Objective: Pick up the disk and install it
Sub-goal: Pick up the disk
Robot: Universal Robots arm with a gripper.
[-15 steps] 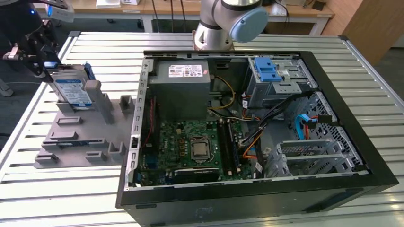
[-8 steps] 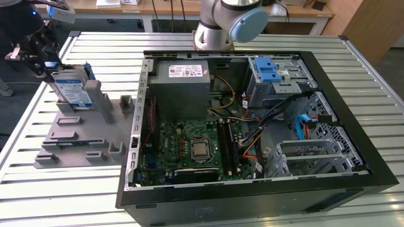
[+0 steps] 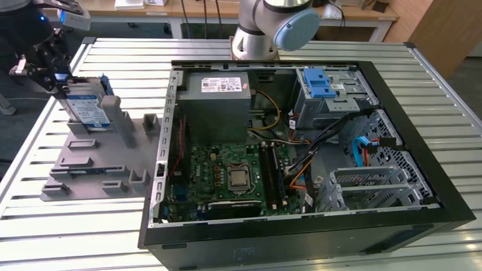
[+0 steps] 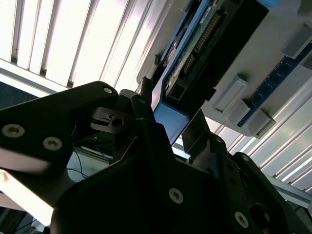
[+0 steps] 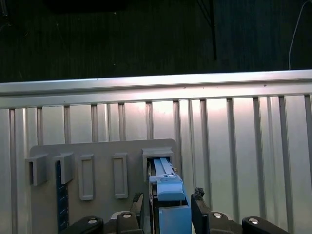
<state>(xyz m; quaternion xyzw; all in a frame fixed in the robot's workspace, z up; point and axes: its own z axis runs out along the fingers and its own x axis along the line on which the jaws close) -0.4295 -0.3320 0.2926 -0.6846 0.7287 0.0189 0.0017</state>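
Note:
The disk (image 3: 84, 107) stands on edge in a slot of the grey holder plate (image 3: 90, 164) at the exterior view's left, its blue-and-white label facing out. My gripper (image 3: 53, 79) hangs over its far end. In the first wrist view the gripper (image 5: 168, 197) has one dark fingertip (image 5: 139, 200) on each side of the disk's blue rail (image 5: 168, 187), open around it. The second wrist view shows the gripper (image 4: 168, 109) the same way, with the disk's blue end (image 4: 170, 122) between the jaws and the disk still seated in the holder.
An open computer case (image 3: 421, 186) lies at the middle and the exterior view's right, with a motherboard (image 3: 233, 175), a grey power supply (image 3: 214, 107) and a drive cage with a blue latch (image 3: 320, 84). The arm's base (image 3: 260, 34) stands behind the case. The slatted metal table (image 3: 75, 226) carries everything.

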